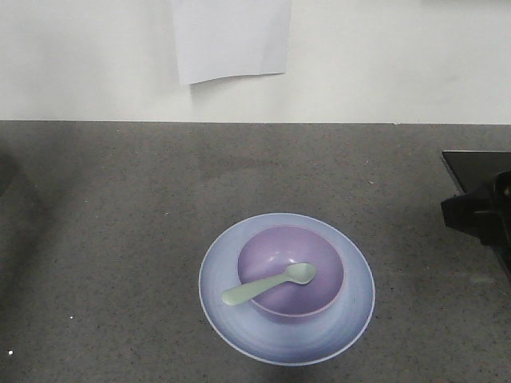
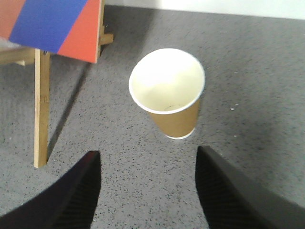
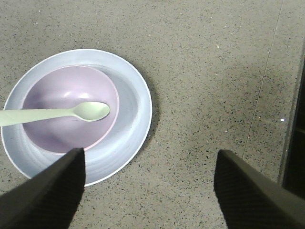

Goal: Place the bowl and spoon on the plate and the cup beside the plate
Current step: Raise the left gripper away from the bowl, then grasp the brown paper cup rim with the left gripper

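From the front you see the lilac bowl (image 1: pixel 291 270) sitting on the blue plate (image 1: pixel 231 319), with the green spoon (image 1: pixel 270 284) lying in the bowl.

Your left gripper (image 2: pixel 147 191) is spread wide, with the paper cup (image 2: pixel 169 90) standing upright just beyond it, untouched.

Your right gripper (image 3: pixel 150 191) is spread wide too, holding nothing, just beside the plate (image 3: pixel 136 109).

Wooden easel (image 2: pixel 42 102) beside cup (image 2: pixel 169 93)

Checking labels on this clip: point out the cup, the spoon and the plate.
cup (image 2: pixel 177 121): left wrist view, on its brown outer wall.
spoon (image 1: pixel 301 274): front view, on its scoop inside the bowl.
plate (image 3: pixel 136 102): right wrist view, on bare blue rim right of the bowl.
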Robot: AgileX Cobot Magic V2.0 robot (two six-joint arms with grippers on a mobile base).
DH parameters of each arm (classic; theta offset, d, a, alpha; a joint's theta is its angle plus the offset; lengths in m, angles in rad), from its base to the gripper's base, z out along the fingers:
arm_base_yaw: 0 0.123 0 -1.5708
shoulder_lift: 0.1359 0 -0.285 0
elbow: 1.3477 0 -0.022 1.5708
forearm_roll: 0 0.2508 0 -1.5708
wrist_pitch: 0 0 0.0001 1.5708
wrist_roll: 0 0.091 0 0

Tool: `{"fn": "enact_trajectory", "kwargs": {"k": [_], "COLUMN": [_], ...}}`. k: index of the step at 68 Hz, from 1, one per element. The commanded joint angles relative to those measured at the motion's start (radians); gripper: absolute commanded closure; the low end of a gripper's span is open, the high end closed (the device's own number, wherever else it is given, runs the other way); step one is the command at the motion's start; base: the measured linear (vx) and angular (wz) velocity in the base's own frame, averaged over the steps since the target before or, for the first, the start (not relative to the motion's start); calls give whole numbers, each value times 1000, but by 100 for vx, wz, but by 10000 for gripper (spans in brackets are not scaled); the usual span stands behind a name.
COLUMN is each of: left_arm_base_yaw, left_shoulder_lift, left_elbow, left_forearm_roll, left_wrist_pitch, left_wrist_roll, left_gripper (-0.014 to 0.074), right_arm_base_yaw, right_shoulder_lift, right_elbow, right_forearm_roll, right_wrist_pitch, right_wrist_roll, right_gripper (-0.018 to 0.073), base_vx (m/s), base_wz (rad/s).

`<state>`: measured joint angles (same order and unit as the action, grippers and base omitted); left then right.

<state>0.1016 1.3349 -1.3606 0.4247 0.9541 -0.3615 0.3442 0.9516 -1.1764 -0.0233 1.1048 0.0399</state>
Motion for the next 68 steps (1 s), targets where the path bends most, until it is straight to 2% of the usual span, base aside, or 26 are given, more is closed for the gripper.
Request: {"fn": "enact_trajectory", "kwargs": {"k": [1, 8, 20, 41, 51, 68], "left_arm_base_yaw": [29, 70, 120, 123, 123, 123], "left_shoulder_lift": [21, 71, 167, 347, 402, 456], "left_elbow": [-27, -52, -183, -374, -384, -384], "left_forearm_roll": [25, 24, 23, 6, -33, -36], "left_wrist_pitch": [-100, -125, -90, -3, 7, 11], "left_wrist_roll": [-37, -45, -31, 5, 28, 37], "left_gripper": [169, 169, 169, 169, 169, 169], "right_arm_base_yaw": [-3, -3, -3, -3, -3, -3], "right_shoulder_lift": [-9, -9, -9, -9, -9, -9], "right_elbow": [-27, -27, -27, -27, -27, -27], "right_forearm_roll": [-9, -9, -10, -11, -9, -8], "right_wrist_pitch": [-48, -48, -48, -54, -56, -61], "right_wrist_roll": [-8, -8, -8, -8, -8, -8], "right_gripper": [27, 27, 27, 27, 27, 27], "base_vx": [0, 0, 0, 0, 0, 0], "base_wz": [0, 0, 0, 0, 0, 0]}}
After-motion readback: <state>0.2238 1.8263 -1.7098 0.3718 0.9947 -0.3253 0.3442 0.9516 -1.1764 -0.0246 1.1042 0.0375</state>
